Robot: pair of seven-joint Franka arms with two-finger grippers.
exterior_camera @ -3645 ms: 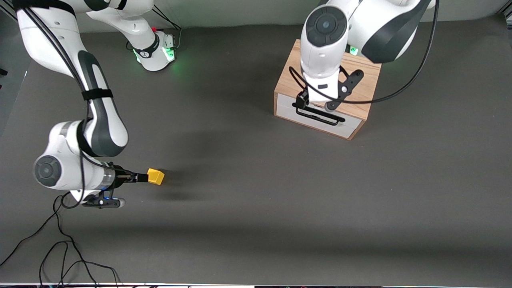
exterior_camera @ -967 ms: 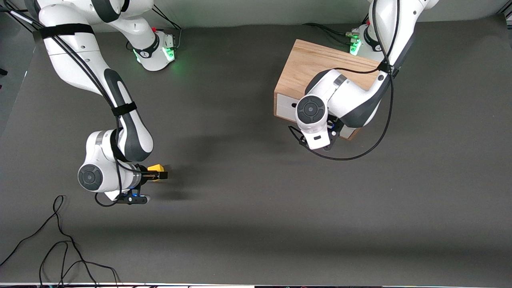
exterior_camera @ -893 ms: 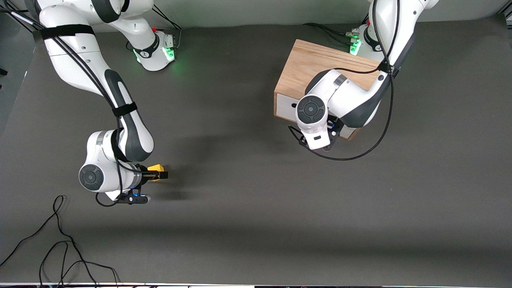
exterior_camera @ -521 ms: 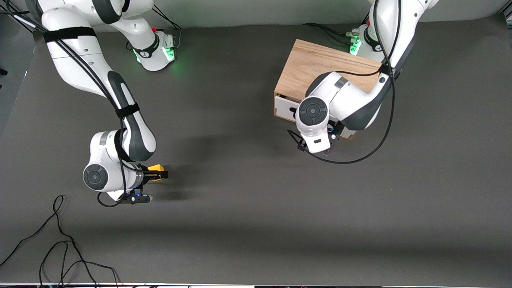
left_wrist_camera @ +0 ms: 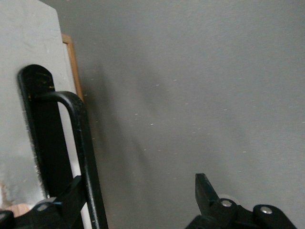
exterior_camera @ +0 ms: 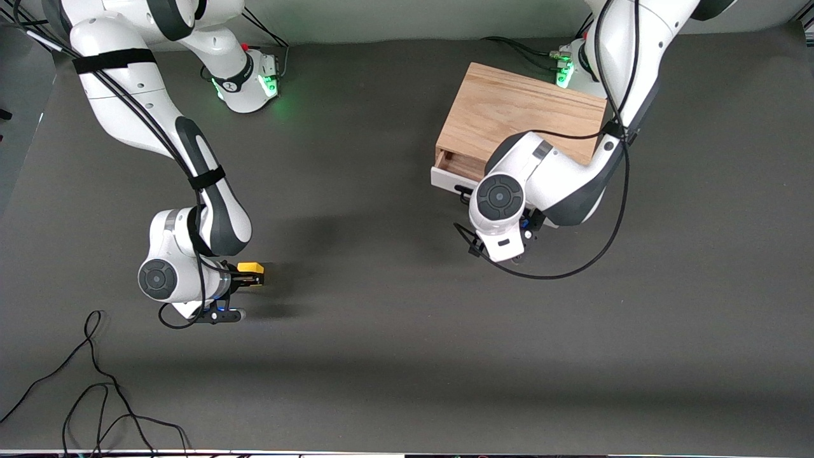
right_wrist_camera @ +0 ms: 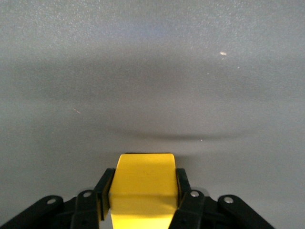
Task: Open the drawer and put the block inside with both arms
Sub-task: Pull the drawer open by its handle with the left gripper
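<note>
Drawer (exterior_camera: 455, 170) with a white front panel, set in a light oak box cabinet (exterior_camera: 524, 117), stands pulled out a little way, a strip of its light wood inside showing between the panel and the cabinet. The cabinet sits toward the left arm's end of the table, at about two o'clock in the front view. The left arm reaches down over the drawer's front, and its wrist hides most of the panel there. In the left wrist view the left gripper (left_wrist_camera: 143, 200) has its two black fingers spread wide, one finger (left_wrist_camera: 62, 202) against the black wire bar handle (left_wrist_camera: 81, 152) and the other standing well apart from it over the dark grey table (exterior_camera: 407, 318).

A small yellow cube block (exterior_camera: 250, 267) is at about eight o'clock in the front view, toward the right arm's end of the table. The right gripper (right_wrist_camera: 142, 191) pinches this block (right_wrist_camera: 141, 183) between its fingers, one finger (right_wrist_camera: 102, 191) on each side, with the block still on the table.
</note>
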